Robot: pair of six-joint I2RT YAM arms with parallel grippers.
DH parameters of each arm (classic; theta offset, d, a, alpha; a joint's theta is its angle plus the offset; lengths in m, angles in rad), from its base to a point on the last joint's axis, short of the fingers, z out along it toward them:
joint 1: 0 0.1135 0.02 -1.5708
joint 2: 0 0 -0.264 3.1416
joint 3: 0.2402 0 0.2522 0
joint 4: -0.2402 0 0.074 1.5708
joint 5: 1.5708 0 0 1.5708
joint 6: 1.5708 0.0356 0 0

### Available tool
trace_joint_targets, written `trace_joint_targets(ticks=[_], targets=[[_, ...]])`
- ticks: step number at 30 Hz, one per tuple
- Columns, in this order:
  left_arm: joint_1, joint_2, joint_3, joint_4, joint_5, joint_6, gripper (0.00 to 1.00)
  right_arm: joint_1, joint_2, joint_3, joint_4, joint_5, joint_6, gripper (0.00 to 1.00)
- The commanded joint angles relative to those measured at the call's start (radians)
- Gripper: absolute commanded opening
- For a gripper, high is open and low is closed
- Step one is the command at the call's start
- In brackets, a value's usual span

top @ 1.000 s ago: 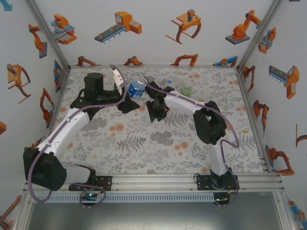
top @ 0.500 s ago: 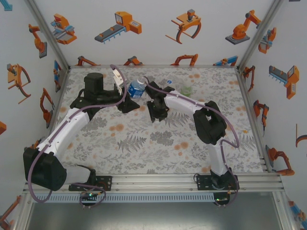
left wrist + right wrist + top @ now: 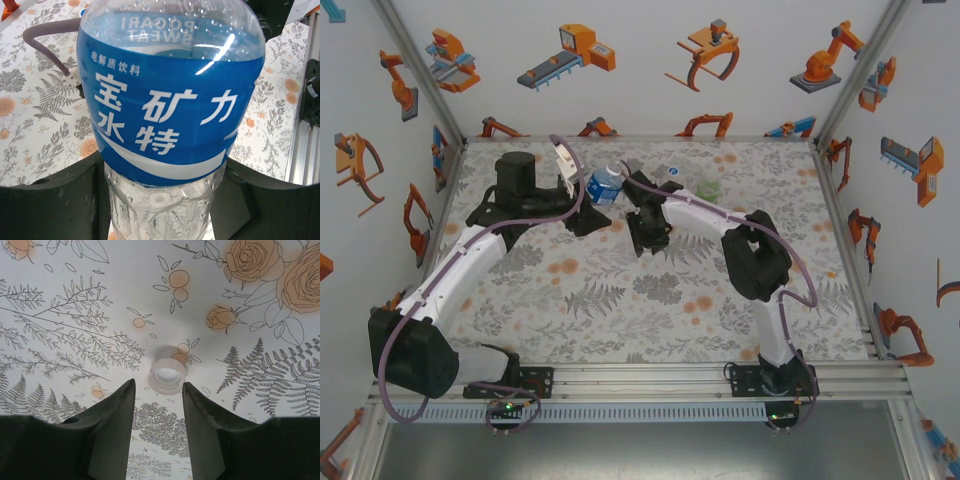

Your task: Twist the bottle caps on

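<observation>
The blue-labelled bottle (image 3: 170,100) sits between the black fingers of my left gripper (image 3: 162,200), which is shut on its ribbed clear lower body. From above, that bottle (image 3: 605,186) is at the back middle of the table, tilted, with the left gripper (image 3: 588,208) at it. My right gripper (image 3: 158,387) is open and points down at the table. A small white bottle cap (image 3: 166,375) lies flat on the cloth just beyond its fingertips, untouched. In the top view the right gripper (image 3: 645,235) hangs just right of the held bottle.
A green-tinted bottle (image 3: 708,188) and a small round blue-and-white thing lie near the back edge, right of the grippers. The table (image 3: 620,300) has a floral cloth. White walls and metal posts close in three sides.
</observation>
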Motion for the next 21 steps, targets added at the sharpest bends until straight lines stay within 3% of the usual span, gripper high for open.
trace_joint_targets(ticks=[1,21], targets=[[0.005,-0.005,0.013,0.010,0.031,-0.009,0.00,0.005,0.013,-0.007,-0.018,-0.004,-0.008,0.42],[0.003,0.004,0.016,0.008,0.031,-0.011,0.00,0.006,0.024,-0.037,-0.001,-0.009,-0.004,0.40]])
